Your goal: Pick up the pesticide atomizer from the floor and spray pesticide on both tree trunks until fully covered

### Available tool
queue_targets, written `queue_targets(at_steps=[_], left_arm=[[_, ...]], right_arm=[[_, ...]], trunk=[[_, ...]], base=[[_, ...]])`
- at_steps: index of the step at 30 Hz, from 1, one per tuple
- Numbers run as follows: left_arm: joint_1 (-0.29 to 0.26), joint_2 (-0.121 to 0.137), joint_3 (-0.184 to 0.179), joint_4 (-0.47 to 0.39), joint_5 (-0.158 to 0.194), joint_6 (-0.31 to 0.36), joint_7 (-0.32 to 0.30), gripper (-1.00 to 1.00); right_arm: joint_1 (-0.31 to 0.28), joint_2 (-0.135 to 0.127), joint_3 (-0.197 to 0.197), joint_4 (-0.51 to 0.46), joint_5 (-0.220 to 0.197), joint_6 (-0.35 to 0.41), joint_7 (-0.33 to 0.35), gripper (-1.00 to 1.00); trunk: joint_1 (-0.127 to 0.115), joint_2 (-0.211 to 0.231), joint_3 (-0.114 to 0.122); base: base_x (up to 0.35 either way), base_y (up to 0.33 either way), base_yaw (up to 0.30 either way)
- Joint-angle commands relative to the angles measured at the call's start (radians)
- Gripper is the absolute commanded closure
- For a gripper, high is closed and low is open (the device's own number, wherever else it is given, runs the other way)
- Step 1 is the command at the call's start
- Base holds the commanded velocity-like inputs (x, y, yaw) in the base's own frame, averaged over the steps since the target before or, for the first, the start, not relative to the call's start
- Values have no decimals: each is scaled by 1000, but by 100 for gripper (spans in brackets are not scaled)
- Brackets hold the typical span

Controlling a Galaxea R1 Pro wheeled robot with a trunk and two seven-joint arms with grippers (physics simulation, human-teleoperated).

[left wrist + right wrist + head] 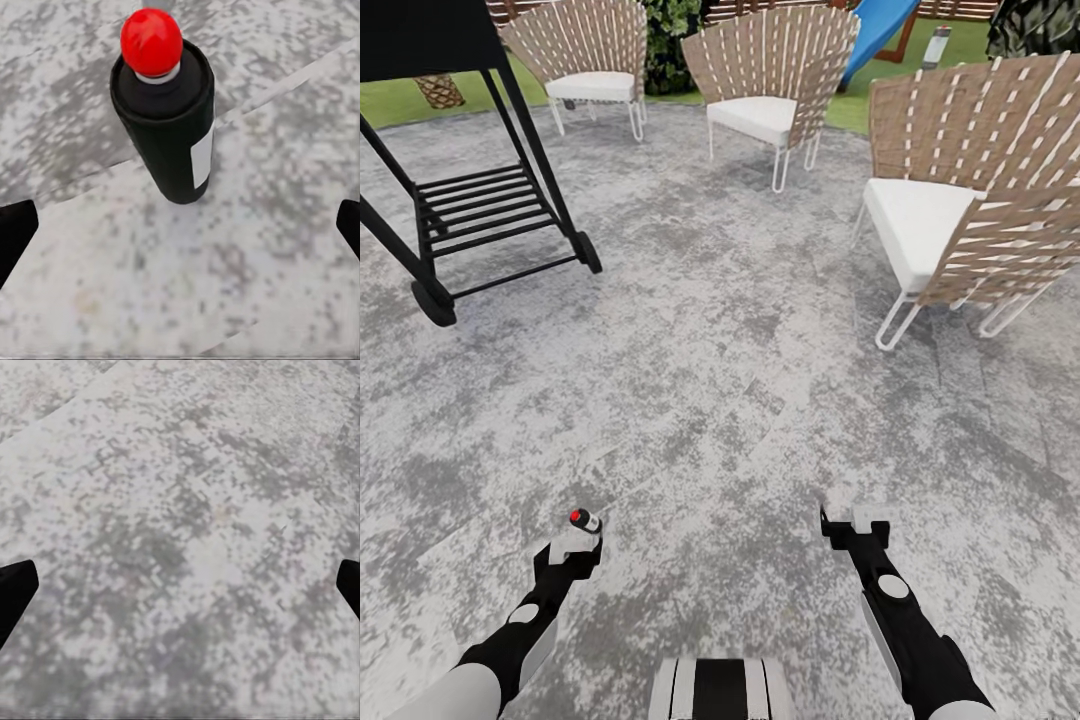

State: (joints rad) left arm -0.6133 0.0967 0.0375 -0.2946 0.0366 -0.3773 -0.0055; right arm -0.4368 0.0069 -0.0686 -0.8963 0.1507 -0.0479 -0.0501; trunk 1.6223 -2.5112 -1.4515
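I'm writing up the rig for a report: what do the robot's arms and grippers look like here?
Both arms are black with white shell sections and a round white disc near each wrist. The left gripper and right gripper have a white block at the base and short black fingers. No cables or markings are visible.

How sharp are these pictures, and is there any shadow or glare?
Head view: even flat light, the chairs bowed by wide-angle distortion. Left wrist view: the atomizer is fairly crisp, casts no clear shadow, no glare. Right wrist view: the paving looks pixelated, soft.
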Motion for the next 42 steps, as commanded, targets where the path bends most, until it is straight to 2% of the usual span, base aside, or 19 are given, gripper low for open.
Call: queue_targets(at_steps=[1,18,42], left_arm=[[0,0,1,1,4,-3,-1,-100],[-1,0,2,2,0,-3,4,-100],[-1,0,2,2,1,-6,4,-100]], right_arm=[[0,1,-2,0,10,-2,-2,-100],[0,-2,1,2,12,-3,-2,-100],[0,-2,3,1,12,-3,-2,-100]], trunk=[[0,0,-6],[1,-1,-13],[1,-1,-13]], base=[[0,0,0],[1,0,0],[88,0,0]])
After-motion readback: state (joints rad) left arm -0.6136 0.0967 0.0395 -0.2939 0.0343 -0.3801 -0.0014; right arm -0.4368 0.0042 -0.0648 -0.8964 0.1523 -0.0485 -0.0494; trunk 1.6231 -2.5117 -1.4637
